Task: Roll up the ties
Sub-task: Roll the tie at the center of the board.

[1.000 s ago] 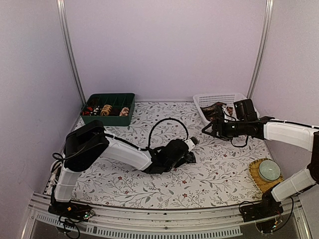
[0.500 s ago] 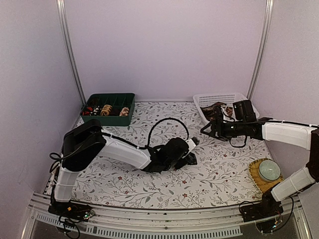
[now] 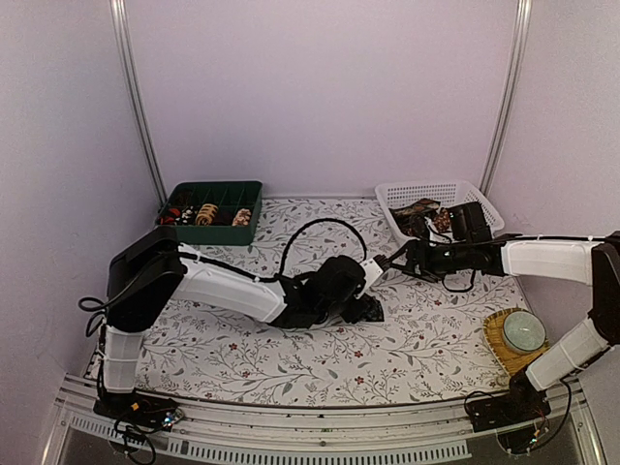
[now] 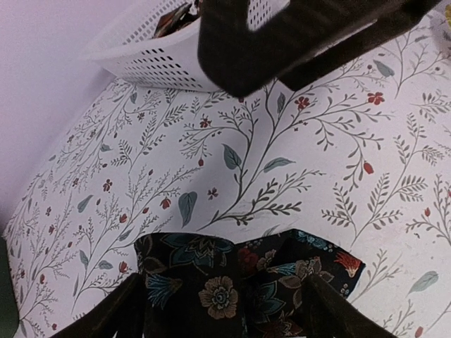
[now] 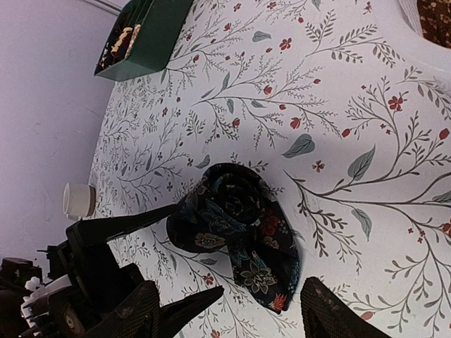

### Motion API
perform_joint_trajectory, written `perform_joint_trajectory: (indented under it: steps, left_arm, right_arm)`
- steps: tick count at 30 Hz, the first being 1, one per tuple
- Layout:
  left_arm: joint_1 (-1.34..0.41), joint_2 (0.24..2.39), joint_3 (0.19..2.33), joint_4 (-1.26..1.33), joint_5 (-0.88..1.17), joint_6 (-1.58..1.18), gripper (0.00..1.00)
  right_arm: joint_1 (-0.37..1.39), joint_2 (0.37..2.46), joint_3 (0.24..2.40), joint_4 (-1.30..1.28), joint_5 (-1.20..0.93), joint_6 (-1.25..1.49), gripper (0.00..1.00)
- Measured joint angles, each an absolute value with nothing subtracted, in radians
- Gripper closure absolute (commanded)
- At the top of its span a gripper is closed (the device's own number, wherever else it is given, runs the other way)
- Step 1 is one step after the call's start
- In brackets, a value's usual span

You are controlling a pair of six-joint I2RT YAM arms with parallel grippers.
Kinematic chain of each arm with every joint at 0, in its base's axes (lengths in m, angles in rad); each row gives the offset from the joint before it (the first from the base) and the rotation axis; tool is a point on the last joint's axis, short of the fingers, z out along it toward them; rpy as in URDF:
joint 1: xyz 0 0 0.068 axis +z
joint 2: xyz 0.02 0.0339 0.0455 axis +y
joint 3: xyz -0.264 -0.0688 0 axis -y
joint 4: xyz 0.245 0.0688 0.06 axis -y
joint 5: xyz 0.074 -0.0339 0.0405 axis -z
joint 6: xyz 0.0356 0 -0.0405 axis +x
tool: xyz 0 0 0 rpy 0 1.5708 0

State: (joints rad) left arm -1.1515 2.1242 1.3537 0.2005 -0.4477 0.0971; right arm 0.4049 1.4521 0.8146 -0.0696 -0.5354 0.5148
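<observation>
Roughly mid-table: one dark floral tie lies coiled into a loose spiral, its pointed tail flopped out flat beside the coil, toward the right arm.

Left gripper is low over it, jaws spread wide, one on each flank of the cloth. In the right wrist view one finger is just at the coil's edge and the other stands clear. Nothing is clamped.

Right gripper hovers just beside the coil, on the basket side. Its jaws are also wide and hold nothing.

Step in hand, as I read it: go on rolling the tie so its loose tail is wound in too.

To do it well:
- Close across the coil's flat flanks, not along its axis, so the layers are pinched together rather than pushed apart.
- Catch the tail under a finger or tuck it first. Left free, it will likely drag and unwind the roll.
- Squeeze gently: soft cloth buckles.
- The right gripper could pin the tail while the left one closes.
- Lift straight up once the roll is finished.
</observation>
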Motion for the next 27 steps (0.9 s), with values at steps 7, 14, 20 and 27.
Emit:
perform_joint_trajectory:
  steps: [7,14,20,27]
  left_arm:
    - [-1.140,2.057,1.316,0.211,-0.370,0.048,0.24]
    - [-1.090,2.023,1.281,0.239,-0.261,-0.029,0.26]
    - [-1.038,2.008,1.211,0.271,-0.210,-0.080,0.25]
    - [-1.010,1.852,1.136,0.316,-0.175,-0.102,0.24]
  right_arm:
    - [0.405,1.476,0.814,-0.027,-0.565,0.540,0.32]
    - [0.405,1.493,0.818,0.010,-0.593,0.570,0.32]
    - [0.406,1.499,0.828,0.023,-0.598,0.580,0.32]
    - [0.408,1.515,0.828,0.025,-0.598,0.580,0.32]
